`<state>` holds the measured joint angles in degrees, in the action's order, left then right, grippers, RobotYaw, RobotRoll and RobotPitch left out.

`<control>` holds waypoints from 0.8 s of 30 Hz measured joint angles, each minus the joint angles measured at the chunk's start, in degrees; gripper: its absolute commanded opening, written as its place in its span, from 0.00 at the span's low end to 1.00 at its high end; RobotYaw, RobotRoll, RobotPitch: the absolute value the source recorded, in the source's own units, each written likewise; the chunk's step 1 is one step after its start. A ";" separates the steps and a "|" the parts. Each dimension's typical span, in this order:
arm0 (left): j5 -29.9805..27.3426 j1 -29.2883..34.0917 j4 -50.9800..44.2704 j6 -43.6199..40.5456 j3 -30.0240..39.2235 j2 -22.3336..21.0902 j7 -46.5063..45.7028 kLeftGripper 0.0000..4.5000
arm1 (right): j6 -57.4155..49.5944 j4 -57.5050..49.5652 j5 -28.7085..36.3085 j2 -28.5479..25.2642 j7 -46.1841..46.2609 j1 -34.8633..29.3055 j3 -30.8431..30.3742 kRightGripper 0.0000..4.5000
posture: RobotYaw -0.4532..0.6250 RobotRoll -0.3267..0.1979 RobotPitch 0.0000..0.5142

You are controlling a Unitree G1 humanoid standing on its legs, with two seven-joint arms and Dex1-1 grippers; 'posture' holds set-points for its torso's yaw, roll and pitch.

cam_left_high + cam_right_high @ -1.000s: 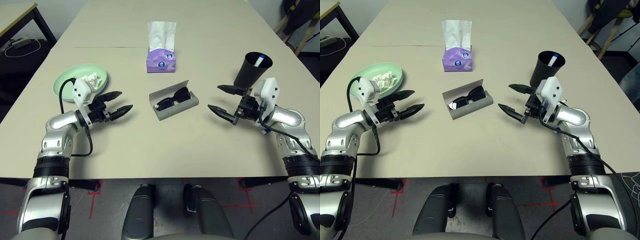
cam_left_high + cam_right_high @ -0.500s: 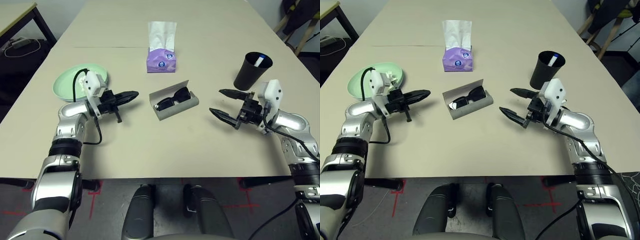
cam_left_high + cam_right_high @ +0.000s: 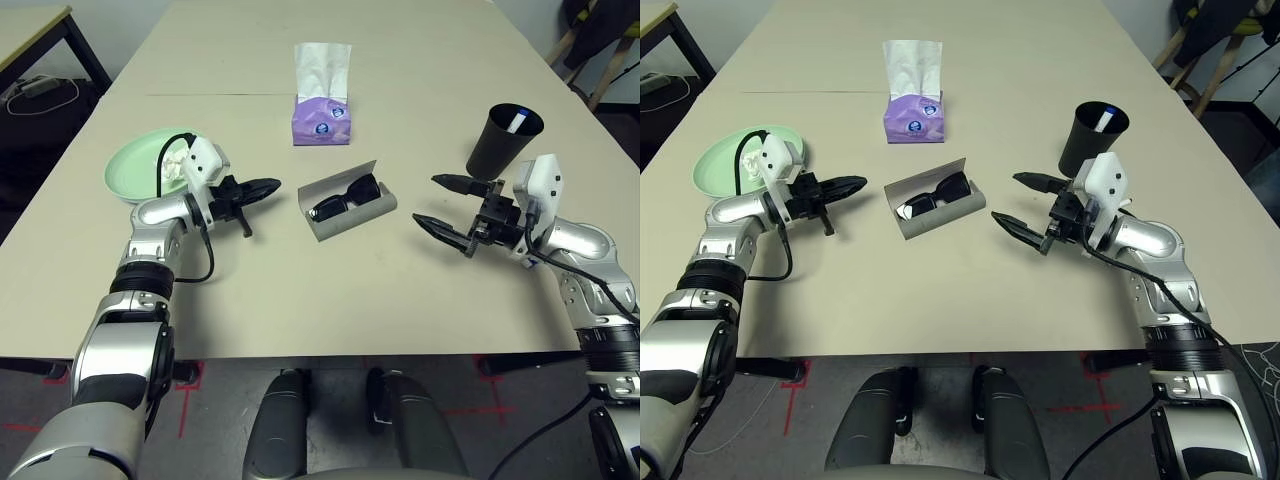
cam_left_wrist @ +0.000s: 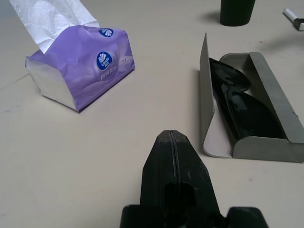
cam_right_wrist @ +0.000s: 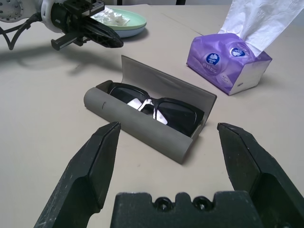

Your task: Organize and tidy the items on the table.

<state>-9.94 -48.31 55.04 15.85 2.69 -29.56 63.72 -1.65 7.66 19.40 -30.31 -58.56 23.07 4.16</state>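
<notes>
The grey glasses case (image 3: 350,216) lies open at the middle of the table (image 3: 300,300), with the black sunglasses (image 3: 343,198) inside it. My left gripper (image 3: 274,185) is shut on nothing, its tip pointing at the case from a short way to its left. On the case's right my right gripper (image 3: 426,199) is open and empty, facing the case (image 5: 137,124). Behind the left gripper is the pale green plate (image 3: 135,170) with the white tissue wad (image 3: 178,160) on it. Behind the right gripper the black cup (image 3: 503,140) stands upright and holds a white marker (image 3: 520,122).
A purple tissue box (image 3: 322,120) with a white tissue sticking up stands behind the case. A dark-legged side table (image 3: 35,25) is at the far left, off the main table. Bare tabletop lies between the case and the near edge.
My left gripper has shut and moved a little forward and right, still just left of the case. The right gripper stayed open and shifted only slightly.
</notes>
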 measured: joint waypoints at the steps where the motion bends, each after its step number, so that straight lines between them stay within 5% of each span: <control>1: 0.07 -0.26 0.08 0.00 0.00 0.21 -0.01 0.00 | -0.09 -0.08 0.01 0.00 0.05 -0.19 -0.04 1.00 | 0.44 0.62 0.37; 15: 4.79 -4.44 6.58 0.20 -1.29 2.68 -7.73 0.00 | -0.43 -1.85 0.14 -0.08 0.67 -1.21 -0.19 1.00 | 0.43 0.62 0.35; 24: 4.57 -4.71 6.48 1.27 -1.36 4.12 -2.78 0.00 | -0.38 -1.85 0.13 -0.22 0.88 -1.20 -0.19 1.00 | 0.43 0.62 0.35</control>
<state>-5.37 -53.02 61.51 17.12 1.33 -25.45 60.94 -2.03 5.81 19.53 -30.53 -57.67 21.87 3.97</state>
